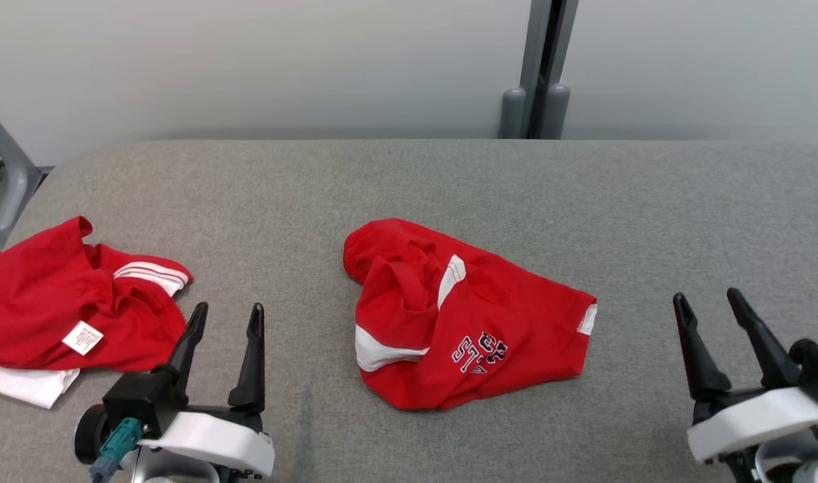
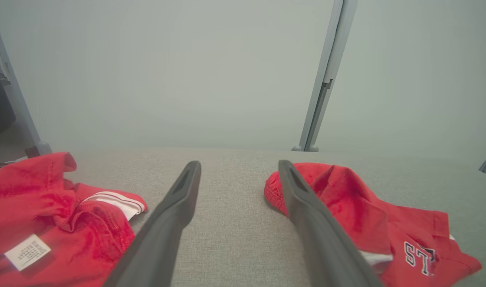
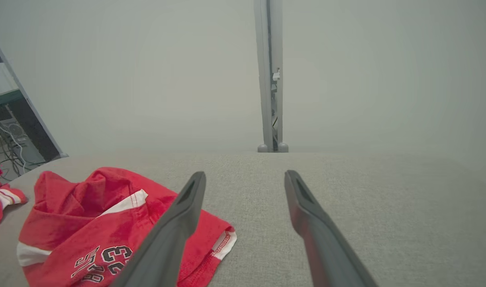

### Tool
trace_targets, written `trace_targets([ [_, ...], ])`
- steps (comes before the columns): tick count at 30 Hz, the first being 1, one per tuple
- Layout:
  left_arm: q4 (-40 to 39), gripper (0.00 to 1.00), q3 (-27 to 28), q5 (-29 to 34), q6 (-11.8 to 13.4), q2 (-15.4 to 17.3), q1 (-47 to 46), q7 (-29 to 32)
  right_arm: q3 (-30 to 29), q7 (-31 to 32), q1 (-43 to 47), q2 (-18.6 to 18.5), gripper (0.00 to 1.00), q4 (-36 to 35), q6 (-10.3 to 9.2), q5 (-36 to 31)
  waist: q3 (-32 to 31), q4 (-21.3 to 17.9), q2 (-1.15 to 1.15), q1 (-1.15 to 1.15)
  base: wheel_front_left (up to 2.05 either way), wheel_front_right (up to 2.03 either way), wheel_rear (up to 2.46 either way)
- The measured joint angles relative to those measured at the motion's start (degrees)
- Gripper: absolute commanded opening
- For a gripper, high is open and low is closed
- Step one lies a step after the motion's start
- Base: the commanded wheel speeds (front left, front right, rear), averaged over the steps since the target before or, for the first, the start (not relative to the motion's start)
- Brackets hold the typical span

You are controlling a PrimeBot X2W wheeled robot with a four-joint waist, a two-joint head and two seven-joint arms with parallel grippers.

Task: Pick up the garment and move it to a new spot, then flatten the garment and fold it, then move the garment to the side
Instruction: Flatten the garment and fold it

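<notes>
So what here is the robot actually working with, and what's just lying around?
For the job: crumpled red garment with lettering, probably; left gripper and right gripper, both open; grey table.
Lying about: second red garment with label, at the table's left end; grey post.

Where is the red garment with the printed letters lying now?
In the head view the lettered garment lies crumpled on the grey table, between the left tool and right tool; another red garment lies further left.
</notes>
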Motion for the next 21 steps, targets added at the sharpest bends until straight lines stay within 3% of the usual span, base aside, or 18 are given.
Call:
trace_targets([
  [4, 0.5, 1.00, -1.0, 0.1, -0.8, -0.9, -2.3, -0.4, 1.7, 1.0, -5.3, -4.1, 1.00, 2.8, 0.00, 2.3, 2.8, 1.7, 0.00, 0.00, 0.00, 0.00, 0.00],
  [12, 4.7, 1.00, -2.8, 0.1, -2.8, -4.5, -6.9, -3.1, 17.1, 8.6, -18.8, -16.0, 1.00, 7.7, 0.00, 11.5, 10.8, 7.2, 0.00, 0.00, 0.00, 0.00, 0.00],
  [21, 7.8, 1.00, -3.2, 0.9, -4.9, -7.3, -11.6, -4.3, 34.4, 11.6, -31.1, -24.5, 1.00, 9.7, 0.00, 21.0, 16.9, 12.5, 0.00, 0.00, 0.00, 0.00, 0.00],
])
